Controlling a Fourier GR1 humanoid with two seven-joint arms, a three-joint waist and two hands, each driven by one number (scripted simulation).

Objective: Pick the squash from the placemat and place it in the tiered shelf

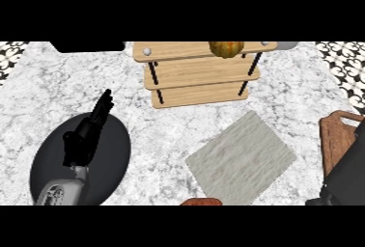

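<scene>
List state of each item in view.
squash: on shelf's top tier
shelf: upright, squash on top
placemat: flat, bare
left robot hand: open, fingers straight, over dark plate
cutting board: flat at right edge, partly covered

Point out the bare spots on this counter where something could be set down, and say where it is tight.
Free: the grey placemat, nothing on it; the marble between the tiered shelf and placemat; the marble left of the shelf, above the left hand. The shelf's lower tiers look bare; the squash sits on top. Tight: the right edge by the wooden board, and the dark plate under the left hand.
</scene>
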